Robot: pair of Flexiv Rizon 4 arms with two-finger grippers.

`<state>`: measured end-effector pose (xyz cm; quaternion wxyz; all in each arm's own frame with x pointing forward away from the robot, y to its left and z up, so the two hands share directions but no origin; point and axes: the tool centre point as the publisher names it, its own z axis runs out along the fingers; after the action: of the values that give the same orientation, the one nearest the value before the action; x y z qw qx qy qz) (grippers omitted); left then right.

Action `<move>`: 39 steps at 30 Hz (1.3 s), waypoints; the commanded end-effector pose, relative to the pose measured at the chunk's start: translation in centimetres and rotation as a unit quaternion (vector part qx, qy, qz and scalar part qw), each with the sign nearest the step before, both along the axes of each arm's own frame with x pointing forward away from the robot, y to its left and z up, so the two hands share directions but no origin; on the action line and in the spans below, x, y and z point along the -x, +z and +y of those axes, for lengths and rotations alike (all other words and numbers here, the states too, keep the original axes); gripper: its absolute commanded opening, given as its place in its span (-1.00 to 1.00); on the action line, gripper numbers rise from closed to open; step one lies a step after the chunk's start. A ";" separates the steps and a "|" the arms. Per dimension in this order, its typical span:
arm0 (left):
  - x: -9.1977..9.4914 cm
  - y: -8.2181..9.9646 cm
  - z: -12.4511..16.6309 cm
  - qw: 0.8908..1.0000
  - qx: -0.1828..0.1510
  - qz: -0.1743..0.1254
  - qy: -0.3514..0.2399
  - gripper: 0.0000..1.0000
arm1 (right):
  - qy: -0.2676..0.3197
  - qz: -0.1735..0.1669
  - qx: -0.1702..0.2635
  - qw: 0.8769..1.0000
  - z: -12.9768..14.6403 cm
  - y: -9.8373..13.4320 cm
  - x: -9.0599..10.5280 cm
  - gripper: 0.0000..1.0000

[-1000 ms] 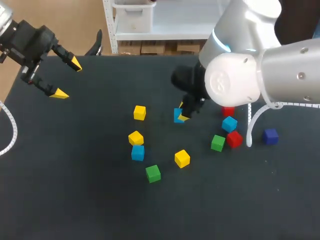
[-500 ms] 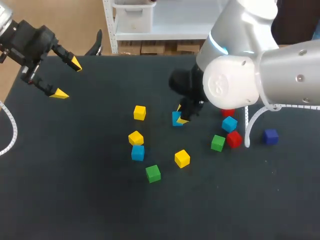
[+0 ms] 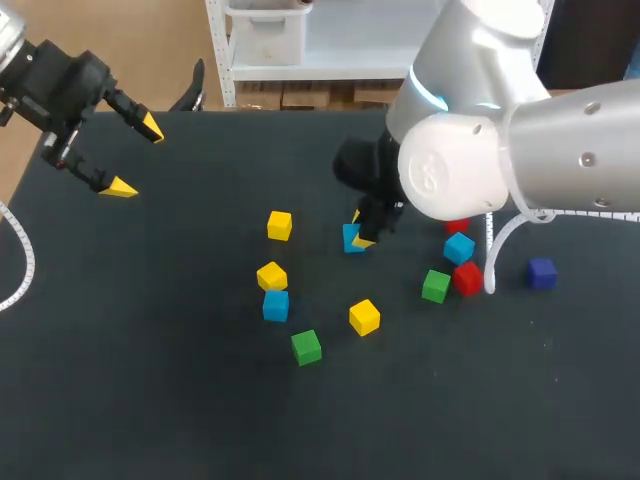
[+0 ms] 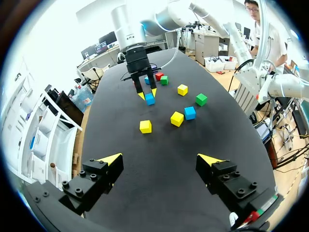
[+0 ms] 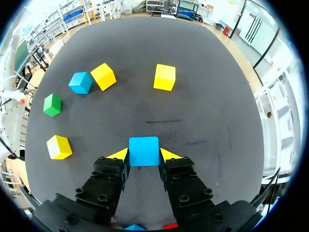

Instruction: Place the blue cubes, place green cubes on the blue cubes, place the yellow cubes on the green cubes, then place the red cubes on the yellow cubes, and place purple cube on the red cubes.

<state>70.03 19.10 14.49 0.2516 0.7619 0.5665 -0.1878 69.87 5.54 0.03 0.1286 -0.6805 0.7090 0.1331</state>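
Black tabletop (image 3: 150,400) carries everything. Right arm (image 3: 500,130) comes in from the right edge, its right gripper (image 5: 143,153) clamped on a blue cube (image 5: 143,151) near the tabletop's middle. Left gripper (image 3: 135,157) hangs spread wide over the far left corner. Loose cubes (image 3: 364,317) lie scattered around the middle, and the purple cube (image 3: 541,272) sits nearest the right edge.

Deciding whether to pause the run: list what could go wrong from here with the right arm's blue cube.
The right gripper holds the blue cube only by its tips, so it may twist or slip. Its white cable hangs beside a red cube and could nudge it.
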 end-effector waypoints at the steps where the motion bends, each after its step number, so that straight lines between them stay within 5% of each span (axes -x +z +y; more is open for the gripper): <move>1: 0.0 0.0 0.0 1.000 0.000 -0.001 0.000 1.00 | -0.004 0.000 0.001 1.000 -0.2 0.0 0.0 -1.00; 39: 0.0 0.0 0.0 1.000 0.000 -0.001 0.000 1.00 | -0.026 0.005 -0.006 1.000 -0.4 -0.6 -0.6 -1.00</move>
<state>70.03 19.10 14.49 0.2516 0.7619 0.5665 -0.1878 70.34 5.13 -0.49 0.1322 -0.6604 0.7265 0.1364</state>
